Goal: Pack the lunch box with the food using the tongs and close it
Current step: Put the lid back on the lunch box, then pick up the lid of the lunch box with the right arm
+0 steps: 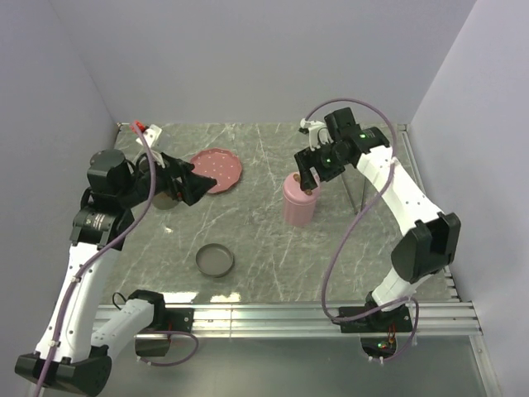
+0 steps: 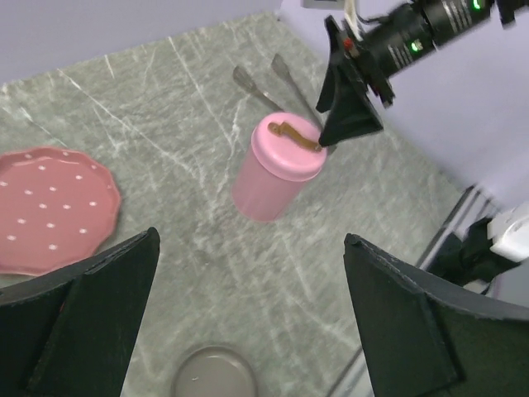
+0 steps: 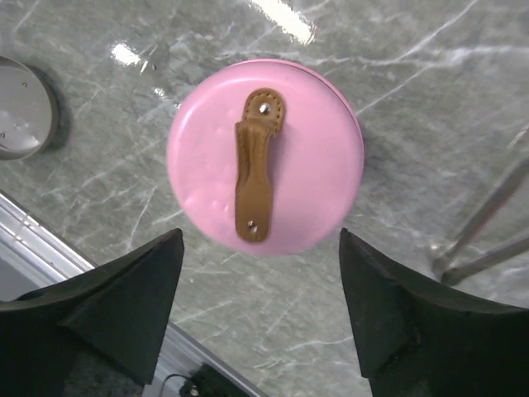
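1. Right wrist view: the pink cylindrical lunch box stands upright on the grey marble table. Its lid is seated and the brown leather strap lies flat on top. Reads as closed.
2. Right gripper hovers directly above the lid, jaws spread, touching nothing. It is probably placed there for lid work.
3. Long silvery metal tongs lie on the table just beyond the box, unheld.
4. Pink dotted plate is bare. No food is visible, so it is presumably packed inside.
5. Left gripper is spread wide and empty, well apart from the box.
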`<state>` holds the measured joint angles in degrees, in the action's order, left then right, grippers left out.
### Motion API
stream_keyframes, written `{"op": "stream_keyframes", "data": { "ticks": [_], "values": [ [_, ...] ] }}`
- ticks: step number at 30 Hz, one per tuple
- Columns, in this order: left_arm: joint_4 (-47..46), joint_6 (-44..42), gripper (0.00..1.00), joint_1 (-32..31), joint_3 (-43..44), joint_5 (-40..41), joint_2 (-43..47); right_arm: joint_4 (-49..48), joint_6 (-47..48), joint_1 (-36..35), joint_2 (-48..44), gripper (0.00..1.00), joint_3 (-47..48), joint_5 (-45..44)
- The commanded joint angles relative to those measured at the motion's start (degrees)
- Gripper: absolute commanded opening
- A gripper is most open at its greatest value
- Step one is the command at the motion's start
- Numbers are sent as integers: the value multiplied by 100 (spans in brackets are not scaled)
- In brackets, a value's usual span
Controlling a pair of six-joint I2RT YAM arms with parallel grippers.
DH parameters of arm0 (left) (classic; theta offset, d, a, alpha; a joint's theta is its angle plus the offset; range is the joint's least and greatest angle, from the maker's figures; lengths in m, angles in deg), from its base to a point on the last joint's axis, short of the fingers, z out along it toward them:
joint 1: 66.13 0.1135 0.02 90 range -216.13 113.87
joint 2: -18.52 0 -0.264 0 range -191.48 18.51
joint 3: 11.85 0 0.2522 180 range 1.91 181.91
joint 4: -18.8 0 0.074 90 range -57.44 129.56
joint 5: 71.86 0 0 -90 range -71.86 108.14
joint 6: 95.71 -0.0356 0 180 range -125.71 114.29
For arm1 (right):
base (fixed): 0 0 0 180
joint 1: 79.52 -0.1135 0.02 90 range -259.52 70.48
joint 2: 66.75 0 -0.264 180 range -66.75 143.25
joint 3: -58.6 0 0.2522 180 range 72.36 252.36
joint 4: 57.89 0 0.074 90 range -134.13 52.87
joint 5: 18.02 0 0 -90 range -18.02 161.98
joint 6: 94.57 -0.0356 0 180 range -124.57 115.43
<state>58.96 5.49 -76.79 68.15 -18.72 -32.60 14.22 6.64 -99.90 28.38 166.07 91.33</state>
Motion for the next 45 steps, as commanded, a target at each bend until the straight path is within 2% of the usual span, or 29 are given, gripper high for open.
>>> {"op": "stream_keyframes", "data": {
  "ticks": [1,6,9,11,12,15,20,23,24,27,33,37,45],
  "values": [
    [-538,900,99,291,-111,-381,128,-156,355,-141,-775,84,262,-72],
    [-1669,2499,99,1048,-647,-831,505,-543,629,-1037,-1259,89,-230,-379],
    [-1761,3054,99,1487,-613,-989,533,-903,760,-1685,-1532,89,-668,-327],
    [-1611,3369,99,1767,-333,-1208,270,-1219,796,-1968,-1612,89,-880,30],
    [-1611,3536,99,1899,-252,-1618,164,-1394,787,-2283,-1655,89,-1020,164],
    [-2102,4319,99,2269,-225,-2078,-39,-2176,962,-2768,-1647,89,-1679,446],
    [-1735,3856,99,2375,-138,-2202,-171,-3802,1796,-3550,-1471,89,-2646,639],
    [-1777,4090,99,2401,-259,-2465,-293,-3971,2455,-3814,-936,86,-2507,1034],
    [-2143,4248,99,2401,-356,-2579,-303,-4137,2866,-3868,-778,86,-2568,1131],
    [-2568,4601,99,2445,-612,-2782,-241,-4086,3501,-4184,-392,84,-2481,940],
    [-2270,4224,99,2445,-586,-2827,-145,-3752,4854,-4492,232,81,-2287,535],
    [-1920,3987,99,2437,-402,-2809,-258,-3813,5339,-4554,400,78,-2471,210],
    [-1919,3934,99,2437,-453,-2835,-329,-4103,5735,-4545,743,70,-2542,-37]
  ]
}}
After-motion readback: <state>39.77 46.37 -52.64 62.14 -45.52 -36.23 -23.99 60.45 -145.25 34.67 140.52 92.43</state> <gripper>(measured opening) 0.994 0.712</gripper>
